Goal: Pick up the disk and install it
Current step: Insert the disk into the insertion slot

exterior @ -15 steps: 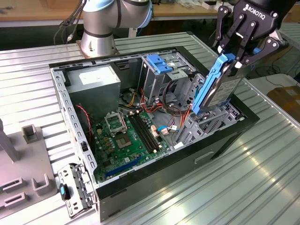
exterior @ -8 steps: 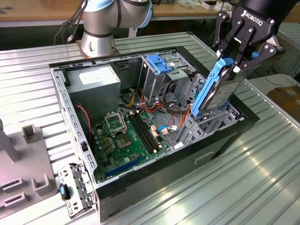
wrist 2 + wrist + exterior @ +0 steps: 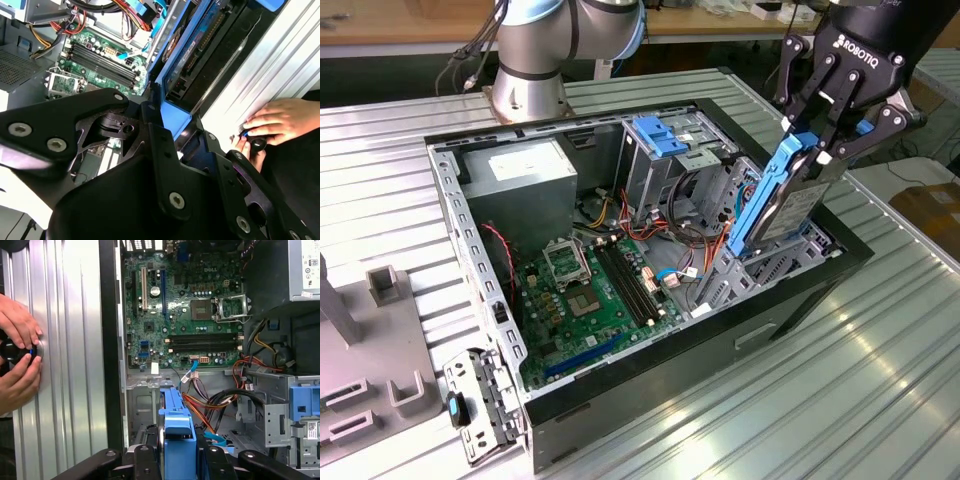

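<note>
The disk [image 3: 775, 205], a grey drive in a bright blue carrier frame, stands tilted on edge at the open computer case's [image 3: 650, 395] end on the exterior view's right. Its lower end is down among the drive bay's metal walls and its upper end sticks out above the case rim. My gripper [image 3: 812, 150] is shut on that upper end, with the black fingers clamped on both flat sides. In the first wrist view the blue carrier [image 3: 177, 427] runs from between my fingers toward the bay. In the second wrist view the disk [image 3: 192, 55] lies along the case's inner edge.
The motherboard [image 3: 590, 290], power supply [image 3: 525, 175], cables and a paler blue bracket [image 3: 658, 135] fill the case. A person's hands [image 3: 20, 360] hold a small black knob on the ribbed metal table beside the case. Grey fixtures [image 3: 380, 290] and a loose metal panel [image 3: 480, 400] sit at the exterior view's left.
</note>
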### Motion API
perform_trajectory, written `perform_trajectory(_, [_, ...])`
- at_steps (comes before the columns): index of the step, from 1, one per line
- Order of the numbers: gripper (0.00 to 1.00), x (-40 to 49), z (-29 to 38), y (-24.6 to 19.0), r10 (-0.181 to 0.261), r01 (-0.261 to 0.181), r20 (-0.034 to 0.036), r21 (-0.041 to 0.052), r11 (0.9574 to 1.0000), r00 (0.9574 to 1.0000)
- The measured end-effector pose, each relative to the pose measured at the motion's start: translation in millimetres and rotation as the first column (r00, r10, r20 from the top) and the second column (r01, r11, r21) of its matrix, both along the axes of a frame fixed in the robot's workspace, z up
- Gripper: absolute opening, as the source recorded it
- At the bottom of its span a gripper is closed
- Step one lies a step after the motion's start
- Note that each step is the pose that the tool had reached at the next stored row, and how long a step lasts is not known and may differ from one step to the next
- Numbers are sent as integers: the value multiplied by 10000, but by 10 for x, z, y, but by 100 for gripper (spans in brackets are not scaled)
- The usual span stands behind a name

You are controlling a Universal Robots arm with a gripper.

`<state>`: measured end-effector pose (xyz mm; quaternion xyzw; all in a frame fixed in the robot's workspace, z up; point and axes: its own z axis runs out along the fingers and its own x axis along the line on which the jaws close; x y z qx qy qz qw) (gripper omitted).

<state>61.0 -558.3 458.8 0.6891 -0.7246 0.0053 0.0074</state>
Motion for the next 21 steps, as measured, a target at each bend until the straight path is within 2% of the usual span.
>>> perform_trajectory(10, [37, 8, -63, -18, 0, 0, 0, 0, 10000, 10000])
perform_trajectory(17, [37, 8, -79, -20, 0, 0, 0, 0, 10000, 10000])
perform_trajectory(21, [37, 1, -79, -20, 70, -70, 45, 1, 10000, 10000])
